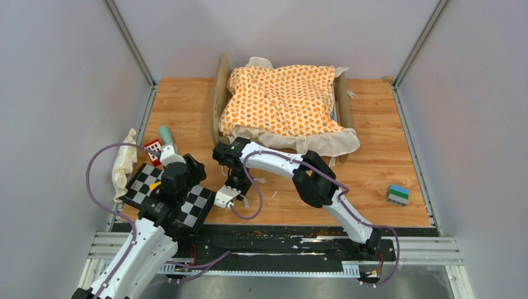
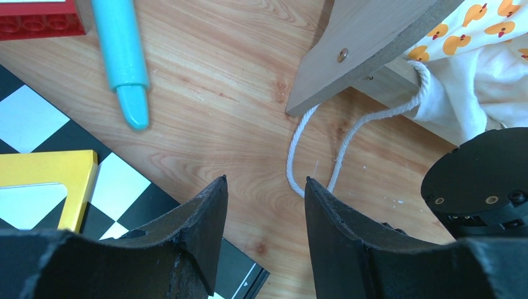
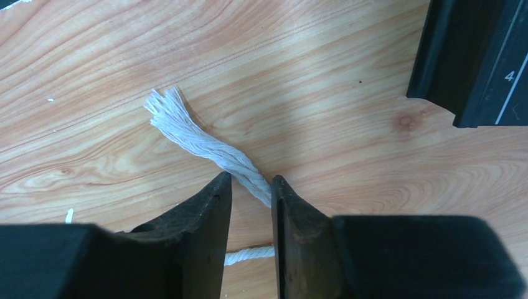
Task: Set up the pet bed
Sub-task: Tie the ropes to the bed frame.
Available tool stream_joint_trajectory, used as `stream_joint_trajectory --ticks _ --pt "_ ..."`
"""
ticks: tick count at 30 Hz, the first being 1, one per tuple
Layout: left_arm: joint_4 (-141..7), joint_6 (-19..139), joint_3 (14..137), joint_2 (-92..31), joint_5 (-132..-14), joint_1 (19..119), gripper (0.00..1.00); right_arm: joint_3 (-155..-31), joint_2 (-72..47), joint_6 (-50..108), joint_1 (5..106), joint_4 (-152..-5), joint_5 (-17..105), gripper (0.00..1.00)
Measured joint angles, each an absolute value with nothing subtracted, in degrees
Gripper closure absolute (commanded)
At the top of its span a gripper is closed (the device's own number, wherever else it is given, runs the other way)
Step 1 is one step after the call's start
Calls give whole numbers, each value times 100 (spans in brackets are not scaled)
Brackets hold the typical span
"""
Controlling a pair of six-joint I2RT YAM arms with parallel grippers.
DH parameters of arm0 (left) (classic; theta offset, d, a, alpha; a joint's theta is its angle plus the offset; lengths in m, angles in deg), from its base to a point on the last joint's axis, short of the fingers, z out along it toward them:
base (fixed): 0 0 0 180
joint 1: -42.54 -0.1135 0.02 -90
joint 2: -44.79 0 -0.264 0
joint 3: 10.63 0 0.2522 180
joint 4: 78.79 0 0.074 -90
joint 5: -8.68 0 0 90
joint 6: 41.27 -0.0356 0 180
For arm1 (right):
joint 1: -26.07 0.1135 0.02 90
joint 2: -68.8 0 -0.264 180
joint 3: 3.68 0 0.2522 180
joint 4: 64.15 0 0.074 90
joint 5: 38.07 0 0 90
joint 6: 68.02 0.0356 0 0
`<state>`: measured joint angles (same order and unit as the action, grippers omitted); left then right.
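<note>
Matt wooden pet bed (image 1: pixel 219 93) (cloth cushion (image 1: pixel 283 99))

A light-brown wooden tabletop (image 1: pixel 386 137) is carrying everything. A black-and-white checkered board (image 1: pixel 202 202) is lying at its near left, with a flat yellow piece (image 2: pixel 68 168) resting on it. Just beyond the board, a red studded plastic brick (image 1: pixel 152 149) and a turquoise plastic marker (image 1: pixel 166 135) are lying side by side. A small white pillow (image 1: pixel 124 165) is slumping along the left edge. A little block banded blue, green and grey (image 1: pixel 398 194) is sitting alone at the near right.

A single white 4 (image 3: pixel 509 76) beside a thin white line on the black panel (image 3: pixel 476 56), nothing else legible.
</note>
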<state>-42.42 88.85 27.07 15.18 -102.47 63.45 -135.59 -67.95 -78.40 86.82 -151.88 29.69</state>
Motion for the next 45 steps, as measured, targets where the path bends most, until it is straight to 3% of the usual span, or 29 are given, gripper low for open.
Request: stream_joint_trajectory --ticks 4,7,18,31,45 --pt "-4205 8883 2707 1592 -10247 6341 44 -13603 -6827 -7842 8712 -15251 2999 84" --pt "-4192 8879 2707 1601 -10249 6341 43 -13644 -6849 -7833 8741 -15269 3008 100" --pt "-4137 8866 2707 1623 -10247 6332 44 -13480 -6755 -7748 8721 -15105 2955 100" --pt "-4080 8868 2707 1610 -10186 6312 43 -11295 -5396 -7547 8225 -13562 1786 100" --pt "-4089 8868 2707 1315 -10004 6312 43 -10095 -4454 -7381 8168 -12414 862 100"
